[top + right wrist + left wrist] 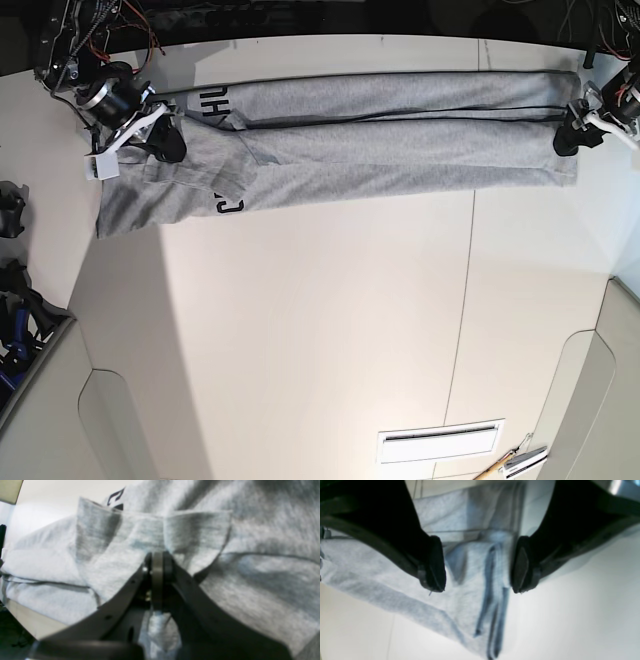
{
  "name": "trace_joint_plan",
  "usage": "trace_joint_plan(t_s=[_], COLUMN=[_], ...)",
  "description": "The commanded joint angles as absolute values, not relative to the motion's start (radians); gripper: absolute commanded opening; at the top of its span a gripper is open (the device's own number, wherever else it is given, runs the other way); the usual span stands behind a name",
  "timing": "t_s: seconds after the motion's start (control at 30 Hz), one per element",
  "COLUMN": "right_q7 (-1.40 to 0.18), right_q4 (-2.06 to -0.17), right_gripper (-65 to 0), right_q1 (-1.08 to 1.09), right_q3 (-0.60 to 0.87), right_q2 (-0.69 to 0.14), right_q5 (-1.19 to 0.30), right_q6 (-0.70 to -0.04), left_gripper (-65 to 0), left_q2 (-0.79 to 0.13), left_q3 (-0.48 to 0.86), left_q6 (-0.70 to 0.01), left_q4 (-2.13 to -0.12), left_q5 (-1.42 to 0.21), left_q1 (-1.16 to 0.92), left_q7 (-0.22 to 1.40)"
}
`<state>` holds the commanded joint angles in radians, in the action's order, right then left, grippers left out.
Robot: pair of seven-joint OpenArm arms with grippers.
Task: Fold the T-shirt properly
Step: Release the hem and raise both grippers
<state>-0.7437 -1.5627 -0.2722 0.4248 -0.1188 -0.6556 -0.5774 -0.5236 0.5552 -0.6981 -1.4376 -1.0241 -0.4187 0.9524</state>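
Between spread left fingers (pixel 520 565) lies T-shirt (pixel 475 565); right fingers (pixel 157 565) pinch it.

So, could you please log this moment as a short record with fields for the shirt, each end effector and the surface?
garment: T-shirt, grey, folded into a long band across the far side of the table
lettering: black, partly showing near the right-arm end
left end effector: open, fingers straddling a bunched edge of the shirt
right end effector: shut on a fold of the shirt
surface: white, seams visible
other items: small tools at the near edge, too small to identify
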Motion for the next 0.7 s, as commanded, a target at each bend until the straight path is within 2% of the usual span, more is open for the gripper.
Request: trace_joint_plan(t_s=[0.33,0.37,0.4,0.47,0.53,0.7], right_q7=[-0.76,-0.76,-0.76,-0.76,-0.76,-0.761], right_q4=[-1.626,-1.641,-1.657,-1.691,-1.726,-1.791], right_gripper=[-65.0,-65.0,-65.0,-65.0,-65.0,-65.0], right_q1=[-0.272,-0.273,-0.273,-0.273,-0.273,-0.273], right_q3=[0.425,0.425,0.425,0.426,0.426,0.429], right_q2=[-0.119,-0.119,-0.119,-0.119,-0.119,-0.119], right_q5=[-0.699,-0.699,-0.699,-0.699,-0.699,-0.696], right_q6=[-0.584,-0.584,-0.584,-0.584,-0.584,-0.583], left_gripper=[-20.8,-24.9,-32.6,-51.9,-64.5,-65.0], left_q2=[-0.524,-0.524,-0.524,-0.524,-0.524,-0.525], left_q3=[0.529,0.529,0.529,0.529,0.529,0.53], left_q6=[-0.698,-0.698,-0.698,-0.698,-0.698,-0.698], left_q4=[-1.438,-1.438,-1.438,-1.438,-1.438,-1.439], left_q5=[-1.058,-1.064,-1.072,-1.076,-1.08,-1.057], left_q1=[-0.419,-0.419,-0.419,-0.419,-0.419,-0.412], left_q7=[0.999,0.999,0.999,0.998,0.978,0.943])
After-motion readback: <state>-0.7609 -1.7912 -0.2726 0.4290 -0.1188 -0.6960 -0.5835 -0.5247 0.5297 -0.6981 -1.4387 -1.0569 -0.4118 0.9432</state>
